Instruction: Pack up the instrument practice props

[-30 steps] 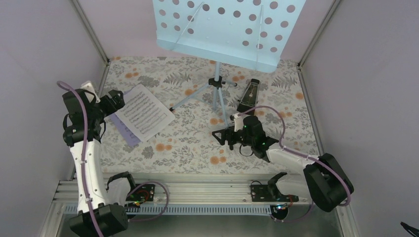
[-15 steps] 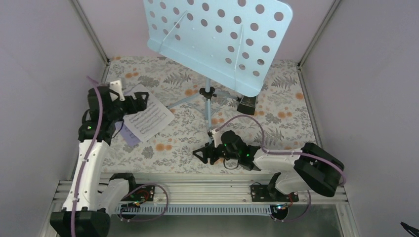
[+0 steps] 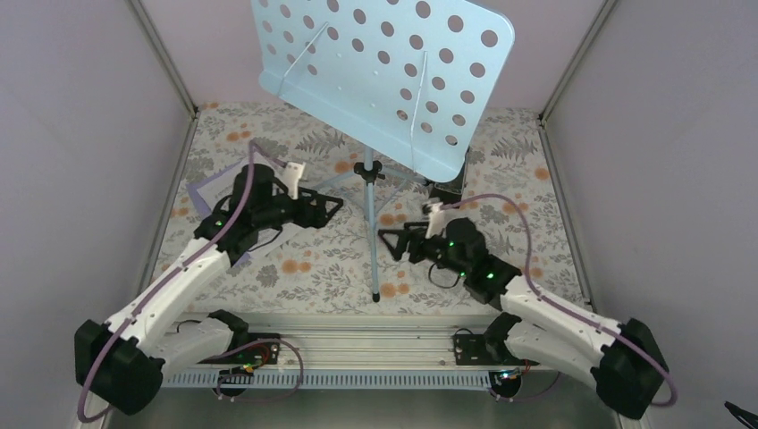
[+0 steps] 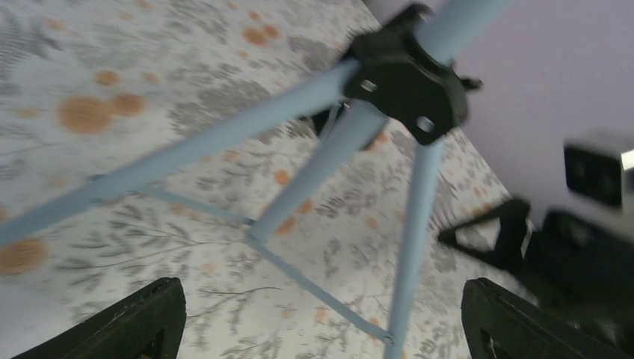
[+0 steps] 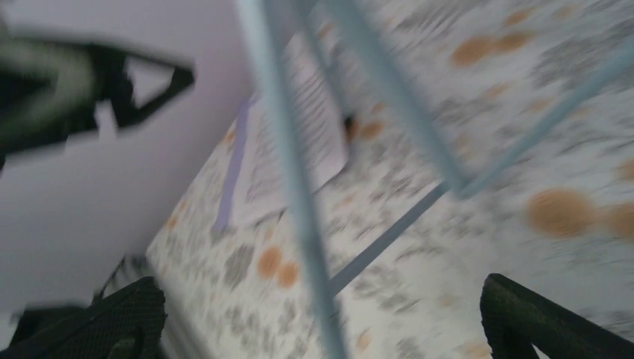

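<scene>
Small black metronome [image 3: 450, 190], half hidden behind light blue holey metal music stand [image 3: 384, 80]. Left gripper [image 3: 327, 208], right gripper [image 3: 391, 244] spread wide, empty.

The music stand [image 3: 384, 80] is set at the middle of the table [image 3: 313, 268], its desk overhanging the far half. Its pole is flanked by the left gripper [image 3: 332, 206] and the right gripper [image 3: 387, 241]. The metronome [image 3: 447, 189] is placed behind the right gripper, partly hidden under the desk. The sheet-music pages [image 3: 204, 189] are laid at the left, under the left arm.
</scene>
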